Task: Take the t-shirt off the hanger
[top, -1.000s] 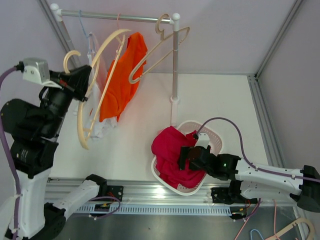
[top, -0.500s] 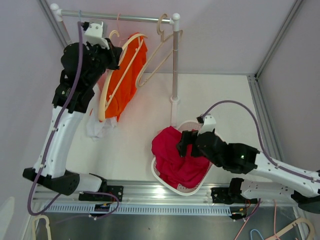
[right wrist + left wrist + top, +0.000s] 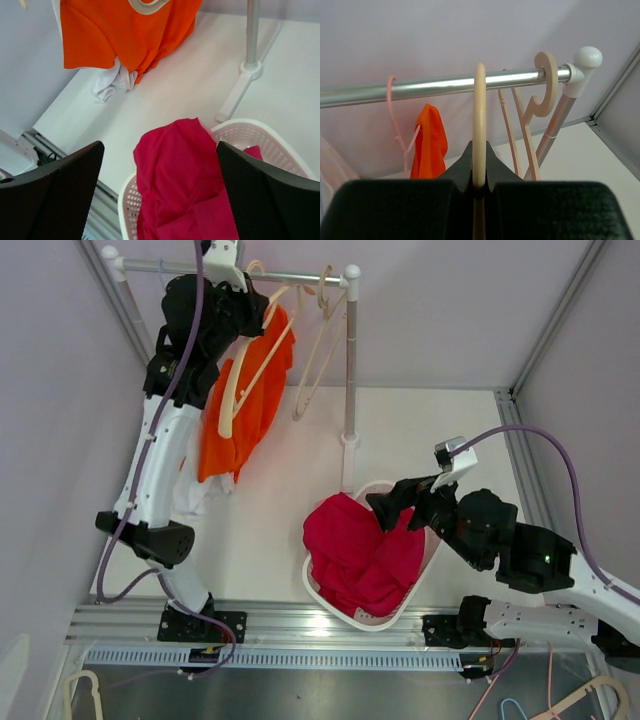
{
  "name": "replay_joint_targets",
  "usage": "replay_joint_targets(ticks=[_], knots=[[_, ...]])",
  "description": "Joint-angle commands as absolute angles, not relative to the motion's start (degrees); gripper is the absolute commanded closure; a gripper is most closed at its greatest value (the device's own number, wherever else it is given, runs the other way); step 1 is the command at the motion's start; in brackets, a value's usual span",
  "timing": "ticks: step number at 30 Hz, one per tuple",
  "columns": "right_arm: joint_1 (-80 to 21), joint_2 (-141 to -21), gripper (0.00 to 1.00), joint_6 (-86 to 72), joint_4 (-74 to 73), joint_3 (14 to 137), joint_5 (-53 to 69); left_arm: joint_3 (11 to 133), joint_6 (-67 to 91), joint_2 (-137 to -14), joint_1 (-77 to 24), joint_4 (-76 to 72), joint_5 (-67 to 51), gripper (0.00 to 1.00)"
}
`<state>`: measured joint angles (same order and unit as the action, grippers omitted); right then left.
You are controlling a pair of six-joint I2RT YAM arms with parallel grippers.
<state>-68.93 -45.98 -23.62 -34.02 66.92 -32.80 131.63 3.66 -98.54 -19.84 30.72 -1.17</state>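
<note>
White desk [image 3: 280, 530] | left end effector [image 3: 479, 187] clamped shut on cream hanger [image 3: 479, 125] at rail [image 3: 435, 86], lower part cut off | right end effector [image 3: 160, 145] held wide open, empty, over red t-shirt [image 3: 360, 555] heaped in basket [image 3: 272, 137]

Counts by kind
One rail [image 3: 445, 85]; one basket [image 3: 270, 140]; three garments: red shirt [image 3: 360, 555], orange shirt [image 3: 245, 410], white cloth [image 3: 195, 495]; at least three hangers by the rail: cream hanger [image 3: 479, 125], second cream hanger [image 3: 545, 75], pink hanger [image 3: 392, 120].

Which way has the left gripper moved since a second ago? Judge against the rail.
Yes. The left gripper, shut on a hanger, went forward and right, toward the rail.
</note>
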Motion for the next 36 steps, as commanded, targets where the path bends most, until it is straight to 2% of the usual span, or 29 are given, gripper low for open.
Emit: replay_joint_targets(ticks=[1,6,11,16,23,28,36], knots=[[-69.0,-46.05,0.01,-15.47,-26.72,66.53,-35.86,135.78,5.62,-102.91,-19.51,30.15,-3.25,0.99],[-69.08,-45.35,0.01,-12.84,-23.29,66.27,-34.63,140.88,6.59,-108.79,-19.6,29.44,-4.48,0.99],[-69.0,-43.86,0.01,-11.34,-23.11,66.44,-35.42,140.98,8.7,-110.74,-19.6,26.46,-6.15,0.99],[-68.99,-43.24,0.01,-11.95,-24.87,65.31,-34.72,139.13,12.47,-110.65,-19.6,21.89,-10.19,0.99],[-68.99,-41.22,0.0,-13.36,-23.91,61.96,-35.16,132.46,12.75,-105.65,-20.92,17.41,-9.5,0.99],[-68.99,-41.92,0.0,-13.62,-23.91,62.67,-34.72,145.88,12.04,-112.84,-21.09,23.19,-9.23,0.99],[-68.99,-39.99,0.01,-16.61,-25.57,61.96,-33.75,142.29,14.33,-115.13,-21.53,16.35,-9.14,0.99]])
